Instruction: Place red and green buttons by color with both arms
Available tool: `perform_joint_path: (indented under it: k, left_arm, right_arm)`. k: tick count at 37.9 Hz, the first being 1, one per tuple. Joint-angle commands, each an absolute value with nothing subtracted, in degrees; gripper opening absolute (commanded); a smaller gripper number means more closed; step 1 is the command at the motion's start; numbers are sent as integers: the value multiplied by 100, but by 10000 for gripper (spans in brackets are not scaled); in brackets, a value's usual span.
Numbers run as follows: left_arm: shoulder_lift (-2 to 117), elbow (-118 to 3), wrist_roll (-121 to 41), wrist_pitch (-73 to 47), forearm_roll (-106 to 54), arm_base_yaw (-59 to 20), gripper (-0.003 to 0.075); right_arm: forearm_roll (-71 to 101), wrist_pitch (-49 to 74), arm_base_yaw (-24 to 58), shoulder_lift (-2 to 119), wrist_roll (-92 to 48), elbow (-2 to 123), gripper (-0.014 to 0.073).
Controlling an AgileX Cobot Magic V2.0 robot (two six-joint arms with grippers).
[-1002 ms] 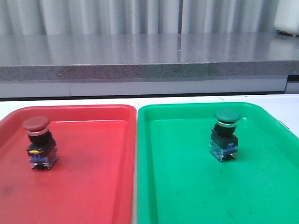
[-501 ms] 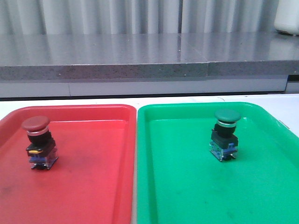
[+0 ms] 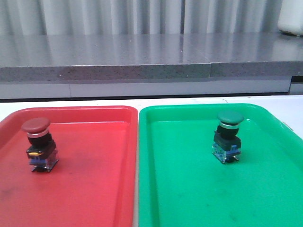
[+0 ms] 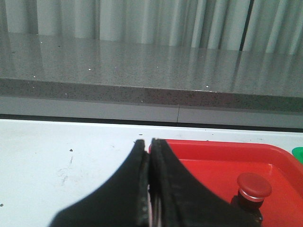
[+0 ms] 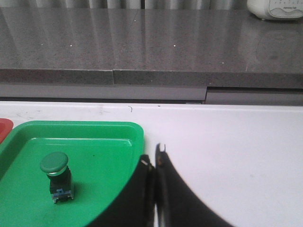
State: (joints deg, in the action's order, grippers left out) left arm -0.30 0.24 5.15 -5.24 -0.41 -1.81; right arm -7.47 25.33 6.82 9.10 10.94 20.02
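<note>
The red button [image 3: 40,144] stands upright on the red tray [image 3: 94,179], near its left side. It also shows in the left wrist view [image 4: 251,191]. The green button [image 3: 228,136] stands upright on the green tray [image 3: 199,189]. It also shows in the right wrist view [image 5: 57,176]. Neither arm shows in the front view. My left gripper [image 4: 147,143] is shut and empty, over the table by the red tray's [image 4: 222,153] far left corner. My right gripper [image 5: 154,155] is shut and empty, at the green tray's [image 5: 99,151] right edge.
A grey stone ledge [image 3: 142,59] runs across the back behind the white table [image 3: 284,101]. A white object [image 5: 277,8] sits on the ledge at the far right. The two trays lie side by side and almost touch.
</note>
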Motion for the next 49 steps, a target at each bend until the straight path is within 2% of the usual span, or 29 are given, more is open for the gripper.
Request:
perform_joint_path:
  k: [1, 18, 28, 35, 49]
  left_arm:
    - [-132, 166, 523, 0, -80, -173, -20]
    - [-132, 166, 523, 0, -80, -173, -20]
    - [-132, 166, 523, 0, -80, -173, -20]
    - [-132, 166, 523, 0, -80, -173, -20]
    - [-121, 166, 523, 0, -80, -173, -20]
  right_arm:
    - [-850, 2077, 649, 961, 1091, 2130, -67]
    - [-850, 2042, 649, 961, 1076, 2114, -67]
    - [-98, 899, 484, 521, 172, 880, -67]
    - [103, 705, 214, -174, 64, -64, -67]
    - [104, 900, 203, -150, 64, -118, -67]
